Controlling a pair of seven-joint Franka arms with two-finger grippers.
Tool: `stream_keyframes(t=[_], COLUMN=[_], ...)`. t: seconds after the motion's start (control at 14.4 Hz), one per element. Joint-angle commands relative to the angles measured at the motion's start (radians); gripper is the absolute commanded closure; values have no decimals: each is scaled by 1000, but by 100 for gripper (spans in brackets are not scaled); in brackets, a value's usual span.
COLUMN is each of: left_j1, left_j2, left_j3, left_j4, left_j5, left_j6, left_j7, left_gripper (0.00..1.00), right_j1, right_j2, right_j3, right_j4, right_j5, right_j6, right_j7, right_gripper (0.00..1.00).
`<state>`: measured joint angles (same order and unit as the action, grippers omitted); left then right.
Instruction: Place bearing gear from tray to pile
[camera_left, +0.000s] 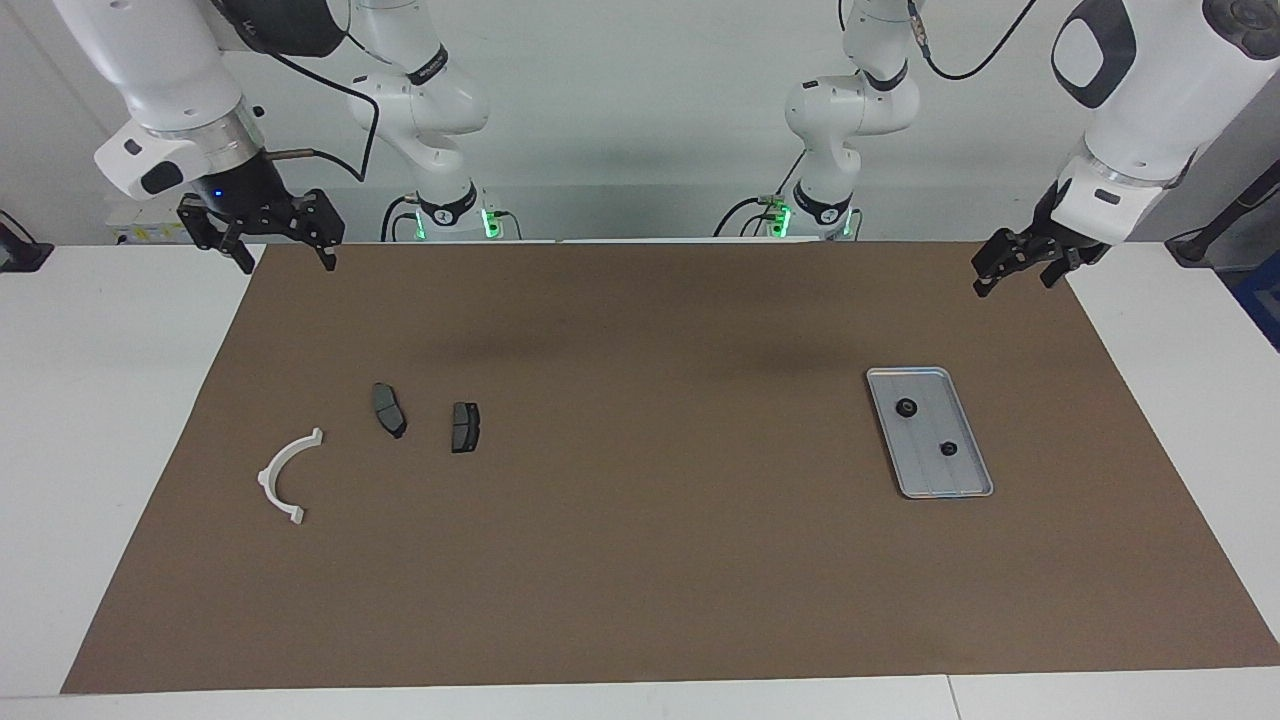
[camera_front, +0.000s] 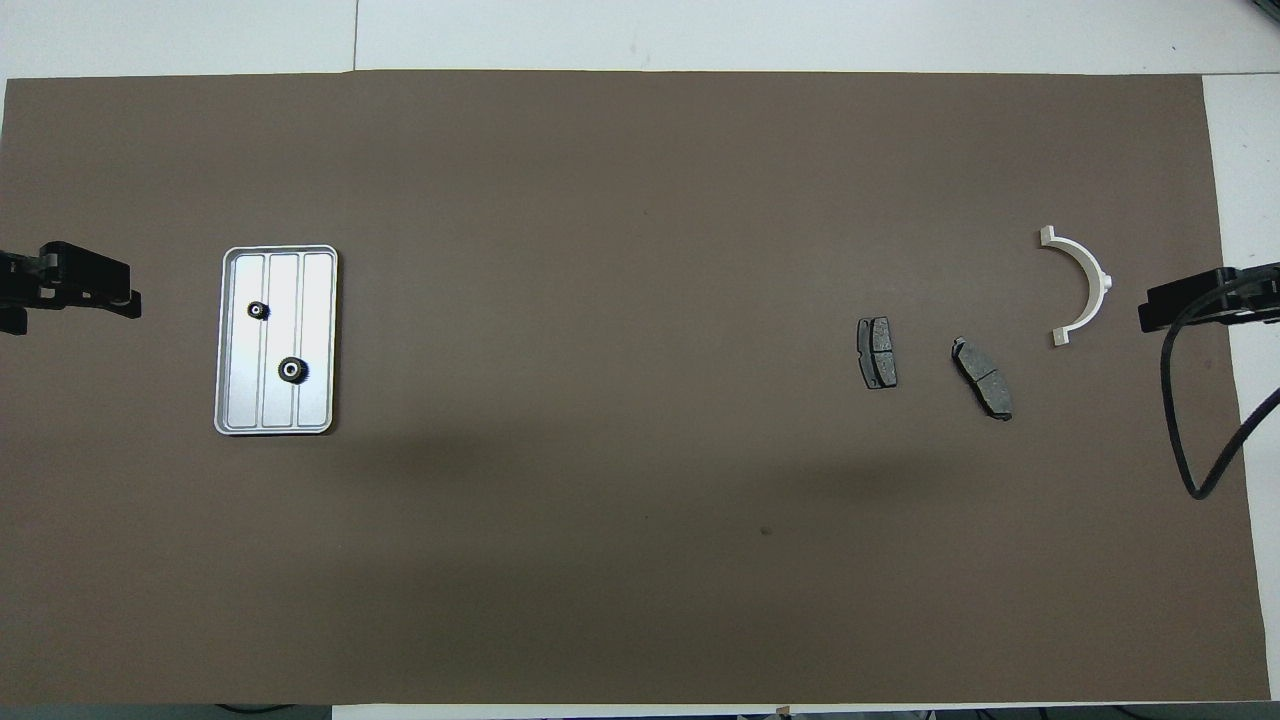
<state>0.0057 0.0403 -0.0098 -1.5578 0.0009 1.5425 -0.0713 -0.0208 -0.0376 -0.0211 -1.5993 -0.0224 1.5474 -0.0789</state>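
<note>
Silver tray (camera_left: 968, 478) at my left arm's end of the tabletop (camera_left: 640, 560) holds two gears (camera_left: 906, 407); pile (camera_left: 390, 410) lies well apart. Left gripper (camera_left: 1012, 268) and right gripper (camera_left: 287, 252): fingers released, empty.

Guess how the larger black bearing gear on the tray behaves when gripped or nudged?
The larger black toothed bearing gear lies flat on the ridged silver metal tray, so it should slide, not roll. Looks small and rigid; probably light. Low profile: a pinch may slip on the teeth.
</note>
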Motion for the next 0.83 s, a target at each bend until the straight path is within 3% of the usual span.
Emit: stream_keyframes(t=[0.0, 0.76], left_j1=[-7, -21], left_j2=[-14, -8], left_j3=[8, 8], left_j4=[-8, 4], left_j5=[-1, 1], left_j6=[19, 16], left_j7=[7, 4], left_gripper=[0, 0], right_j1=[-16, -21], right_j2=[-2, -2], right_j3=[10, 7], right_j4=[-5, -5], right_j5=[2, 4], right_j6=[-9, -20], right_j7=[10, 1], right_gripper=[0, 0])
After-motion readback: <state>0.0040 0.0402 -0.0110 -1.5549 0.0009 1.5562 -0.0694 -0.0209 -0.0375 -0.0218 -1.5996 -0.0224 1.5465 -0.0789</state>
